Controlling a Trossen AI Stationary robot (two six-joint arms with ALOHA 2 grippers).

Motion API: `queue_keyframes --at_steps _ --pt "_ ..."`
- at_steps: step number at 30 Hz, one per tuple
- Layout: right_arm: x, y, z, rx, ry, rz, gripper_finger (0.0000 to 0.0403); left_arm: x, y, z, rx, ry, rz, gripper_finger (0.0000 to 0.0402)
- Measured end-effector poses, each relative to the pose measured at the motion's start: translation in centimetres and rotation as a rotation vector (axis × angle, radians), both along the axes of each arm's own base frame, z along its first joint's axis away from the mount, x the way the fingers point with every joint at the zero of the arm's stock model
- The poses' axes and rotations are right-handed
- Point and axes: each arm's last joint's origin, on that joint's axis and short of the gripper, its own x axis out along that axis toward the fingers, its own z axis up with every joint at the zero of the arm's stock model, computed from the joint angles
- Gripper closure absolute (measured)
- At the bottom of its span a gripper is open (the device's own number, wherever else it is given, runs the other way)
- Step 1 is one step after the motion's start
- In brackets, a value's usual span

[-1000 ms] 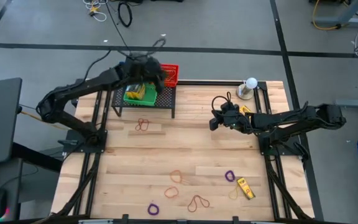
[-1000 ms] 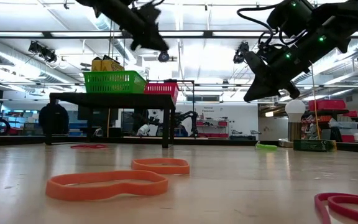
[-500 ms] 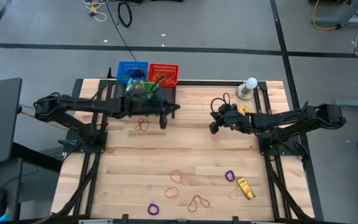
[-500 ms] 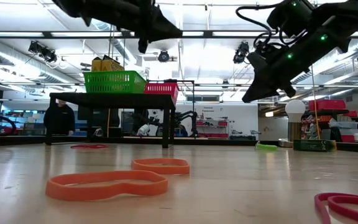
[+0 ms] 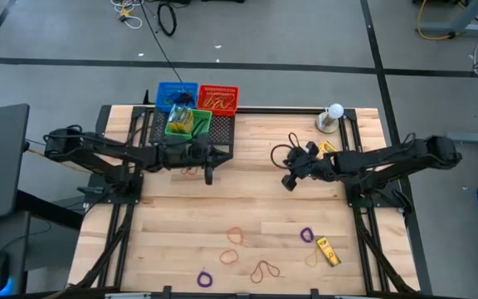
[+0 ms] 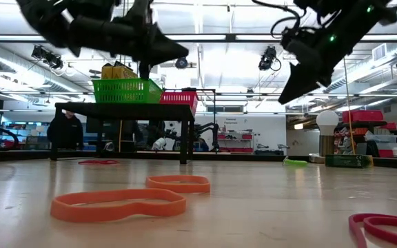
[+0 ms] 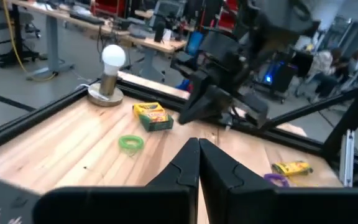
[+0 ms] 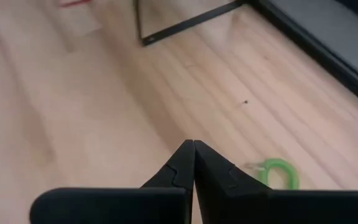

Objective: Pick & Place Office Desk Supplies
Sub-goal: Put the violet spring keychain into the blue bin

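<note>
bright ceiling lights (image 6: 205, 38), arms backlit, wrist views blurred.

Looked straight down from overhead on the whole surface (image 5: 247, 208). Sat low at surface height, facing the room. Rode each wrist, close in; both shared the green band (image 7: 130, 142).

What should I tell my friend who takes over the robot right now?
Left gripper: shut, empty, above the table in front of the black rack.
Right gripper: shut, empty, raised over the table's right middle.
Done: yellow crayon boxes sit in the green plastic basket; the red plastic basket seems to hold bands.
Left: a reddish rubber band by the rack, orange rubber bands and purple rubber bands near the front edge, a green rubber band, a yellow crayon box front right and another crayon box near the white ball lamp.
</note>
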Motion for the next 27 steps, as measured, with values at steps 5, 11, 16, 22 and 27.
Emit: queue_keyframes --at_steps 5,11,16,22,27 --pt "0.2 1.5 1.9 0.045 0.036 0.091 0.0385 -1.2 -0.1 -2.2 -0.062 0.016 0.023 0.039" --pt "1.1 3.4 4.6 0.058 0.143 0.144 0.0328 -1.4 0.0 -2.6 -0.074 0.025 0.031 0.0388" --pt "1.6 4.4 5.1 0.106 0.3 0.207 0.0271 -1.4 0.1 -2.5 -0.069 0.015 0.06 0.0387" --pt "0.8 4.9 3.2 0.316 0.414 0.262 0.0224 -1.4 0.1 -2.5 -0.066 0.015 0.065 0.0388" --pt "-0.1 6.2 1.1 0.353 0.469 0.346 0.0206 -1.4 0.1 -2.6 -0.062 0.021 0.066 0.0388"
